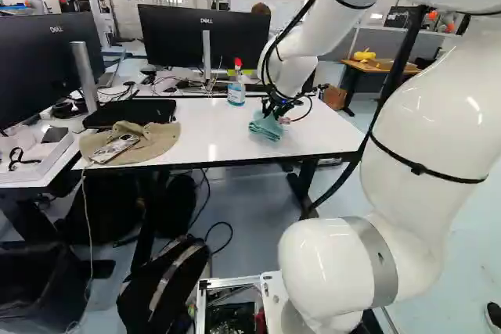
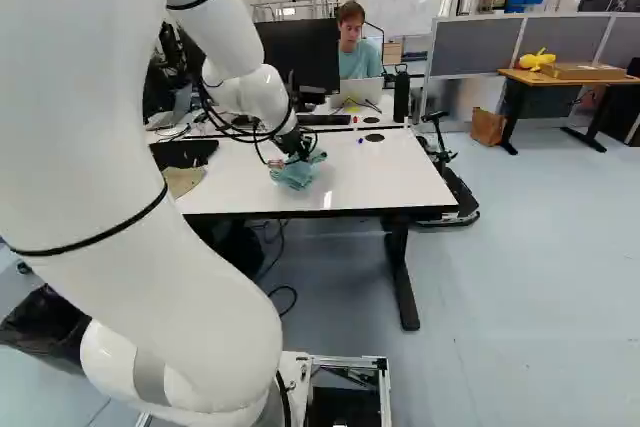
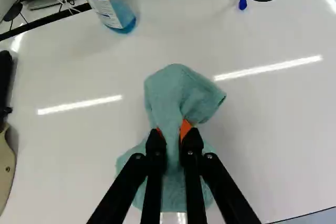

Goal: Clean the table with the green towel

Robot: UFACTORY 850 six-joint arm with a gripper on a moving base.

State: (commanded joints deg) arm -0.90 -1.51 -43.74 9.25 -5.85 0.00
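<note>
Landmark: white table (image 1: 215,137). At its near edge, a tan cap (image 1: 150,143). Further in on the table, black gripper (image 3: 174,134) clenched on the green towel (image 3: 176,90), orange pads pinching a bunched fold; lower cloth seems to touch the top. Toward its far edge, spray bottle (image 1: 236,90). Step, I judge: wiping. Next wants light pressure and a level sweep, short of cap and bottle.

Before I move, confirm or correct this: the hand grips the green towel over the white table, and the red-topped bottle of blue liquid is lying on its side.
The bottle is not on its side: the left base view shows it standing upright. The rest holds: the hand grips the green towel over the white table.
</note>
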